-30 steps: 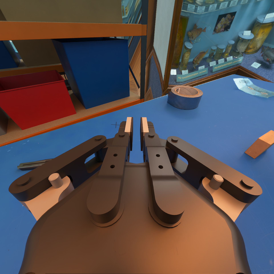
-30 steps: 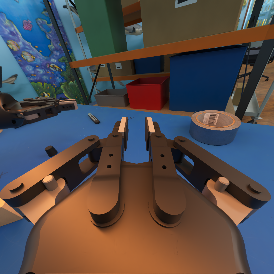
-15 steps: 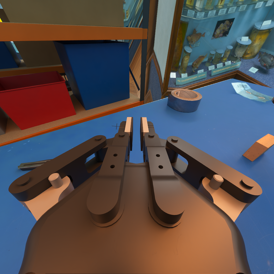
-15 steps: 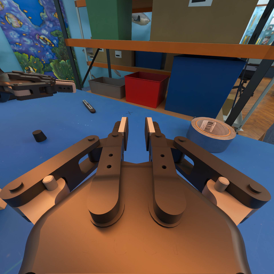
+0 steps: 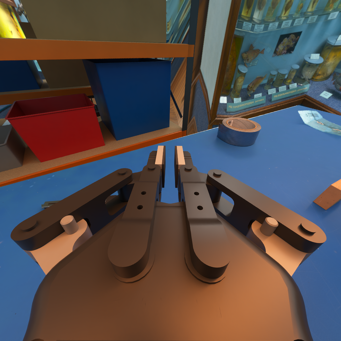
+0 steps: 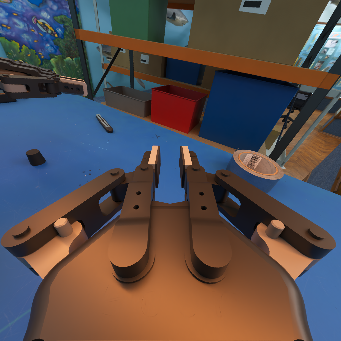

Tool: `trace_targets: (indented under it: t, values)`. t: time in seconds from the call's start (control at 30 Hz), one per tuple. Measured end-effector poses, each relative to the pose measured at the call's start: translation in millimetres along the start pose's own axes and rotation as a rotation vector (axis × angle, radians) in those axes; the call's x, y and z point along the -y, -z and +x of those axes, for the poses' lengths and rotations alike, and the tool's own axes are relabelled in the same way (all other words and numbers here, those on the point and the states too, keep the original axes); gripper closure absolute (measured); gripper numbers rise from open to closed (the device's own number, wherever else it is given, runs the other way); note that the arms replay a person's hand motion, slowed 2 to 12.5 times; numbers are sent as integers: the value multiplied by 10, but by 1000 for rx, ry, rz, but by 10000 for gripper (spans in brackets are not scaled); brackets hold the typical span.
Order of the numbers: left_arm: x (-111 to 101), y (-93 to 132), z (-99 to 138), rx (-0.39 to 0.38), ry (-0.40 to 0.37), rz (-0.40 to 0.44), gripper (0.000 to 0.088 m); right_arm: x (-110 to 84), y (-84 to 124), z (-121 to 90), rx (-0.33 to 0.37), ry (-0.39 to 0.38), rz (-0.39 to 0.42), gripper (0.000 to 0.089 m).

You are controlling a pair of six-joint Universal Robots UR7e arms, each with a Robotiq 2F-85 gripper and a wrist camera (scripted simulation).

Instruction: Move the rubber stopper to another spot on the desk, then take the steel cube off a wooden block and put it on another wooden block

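Observation:
The black rubber stopper (image 6: 35,157) stands on the blue desk (image 6: 73,147), far left of my right gripper (image 6: 169,155). The right gripper hovers above the desk, its jaws a moderate gap apart and empty. My left gripper (image 5: 169,155) has its jaws a narrow gap apart and empty; it also shows in the right wrist view (image 6: 73,88) at the far left, above the desk. One wooden block (image 5: 330,197) lies at the right edge of the left wrist view. The steel cube is not in view.
A blue tape roll (image 5: 239,132) (image 6: 255,169) sits near the desk's back edge. A utility knife (image 6: 104,123) lies behind the stopper. A plastic bag (image 5: 319,120) lies far right. Shelves behind hold a red bin (image 6: 177,108), a blue bin (image 6: 243,112) and a grey tray (image 6: 127,100).
The right gripper has risen and swung, so the stopper shifts outward and the tape roll slightly inward in its view. The left gripper has drifted slightly. Neither jaw gap has changed.

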State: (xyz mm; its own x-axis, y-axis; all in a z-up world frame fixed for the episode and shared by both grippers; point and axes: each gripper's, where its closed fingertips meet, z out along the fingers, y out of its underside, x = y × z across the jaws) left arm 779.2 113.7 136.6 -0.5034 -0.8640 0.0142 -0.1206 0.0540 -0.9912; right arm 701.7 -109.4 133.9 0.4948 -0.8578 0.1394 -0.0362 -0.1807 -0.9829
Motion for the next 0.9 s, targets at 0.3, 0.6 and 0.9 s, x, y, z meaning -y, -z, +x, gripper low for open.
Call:
trace_targets:
  t: [0.3,0.6,0.9]
  values:
    - [89,56,-138,39,1,31,794,19,10,7,4,-19,11,711]
    - [184,118,-249,65,11,71,794,58,35,34,6,-53,34,711]
    - [179,162,-460,123,-33,63,799,92,61,65,6,-83,53,713]
